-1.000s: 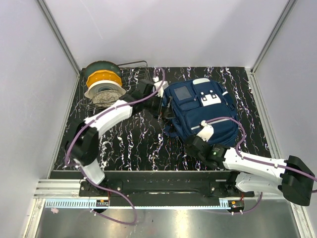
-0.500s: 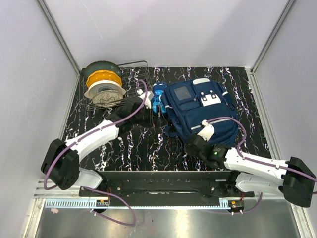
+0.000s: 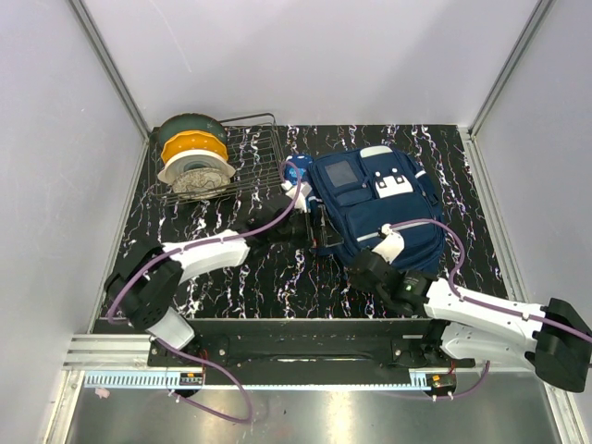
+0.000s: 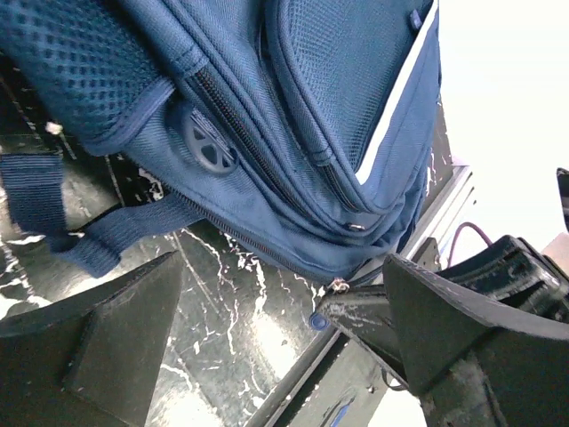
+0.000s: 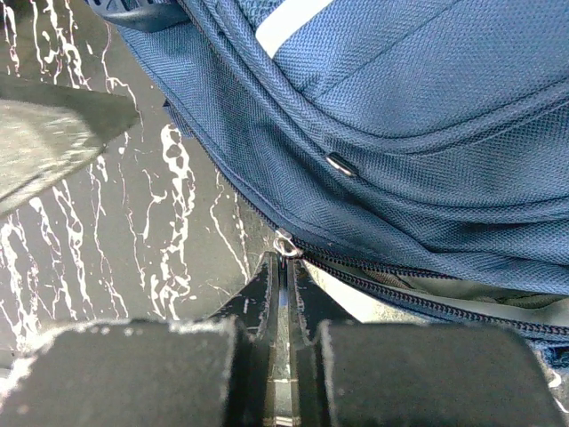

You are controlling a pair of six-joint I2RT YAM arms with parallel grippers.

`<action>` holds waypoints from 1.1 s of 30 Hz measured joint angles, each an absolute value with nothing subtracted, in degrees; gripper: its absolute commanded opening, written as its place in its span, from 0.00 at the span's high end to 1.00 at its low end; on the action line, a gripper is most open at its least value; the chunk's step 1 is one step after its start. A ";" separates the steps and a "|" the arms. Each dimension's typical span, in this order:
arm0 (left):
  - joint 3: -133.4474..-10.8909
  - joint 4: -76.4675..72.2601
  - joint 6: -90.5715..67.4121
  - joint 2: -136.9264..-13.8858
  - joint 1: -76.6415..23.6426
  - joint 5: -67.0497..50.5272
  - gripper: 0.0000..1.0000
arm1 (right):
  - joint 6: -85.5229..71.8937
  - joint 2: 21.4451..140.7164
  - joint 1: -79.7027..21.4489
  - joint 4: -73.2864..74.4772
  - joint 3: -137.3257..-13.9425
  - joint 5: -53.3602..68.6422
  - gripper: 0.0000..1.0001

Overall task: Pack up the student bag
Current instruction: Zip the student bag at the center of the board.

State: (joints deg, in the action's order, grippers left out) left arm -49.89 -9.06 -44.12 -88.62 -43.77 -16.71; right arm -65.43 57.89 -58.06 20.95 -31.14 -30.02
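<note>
My worry on the left: the left gripper (image 4: pixel 283 271) is wide open and holds nothing, so nothing pins the bag (image 3: pixel 375 203). If I haul on the zip, I judge the whole bag could slide across the table instead of the zip running. Those open jaws could also hook the strap (image 4: pixel 107 245) if I push in carelessly. On the right, the right gripper (image 5: pixel 283 267) is clenched on only the small zip pull (image 5: pixel 284 242). A pull off the line of the teeth could slip the tab out, or snag the pale lining (image 5: pixel 382 307) that shows in the gap.

The wire rack (image 3: pixel 252 153) stands at the back left, close to the bag. The bag lies flat, right of centre on the table, with a small glossy blue thing (image 3: pixel 296 170) just beside its upper left corner. The bag's left side sits just ahead of my open left jaws, and I cannot tell whether it touches them. Its near edge meets the tips of the shut right jaws.
</note>
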 measured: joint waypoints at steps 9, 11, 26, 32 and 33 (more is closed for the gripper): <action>-51.03 -15.25 -49.01 -97.76 -44.58 -19.05 0.50 | -65.87 55.61 -57.95 20.97 -30.33 -29.58 1.00; -51.62 -15.44 -49.06 -98.39 -44.58 -19.11 0.72 | -65.78 55.61 -57.95 21.26 -30.33 -29.58 1.00; -61.04 -5.28 -42.96 -100.75 -42.19 -23.14 1.00 | -64.71 52.38 -57.87 23.09 -30.65 -31.51 1.00; -66.59 2.74 -37.60 -100.57 -34.54 -28.38 1.00 | -64.47 48.99 -57.58 23.59 -30.74 -31.94 1.00; -67.59 4.14 -36.71 -100.57 -33.39 -28.60 1.00 | -64.38 48.90 -57.58 23.66 -30.74 -31.83 1.00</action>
State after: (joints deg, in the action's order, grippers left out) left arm -67.59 4.14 -36.71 -100.57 -33.39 -28.60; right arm -64.38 48.90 -57.58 23.66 -30.74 -31.83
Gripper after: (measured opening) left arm 0.032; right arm 0.055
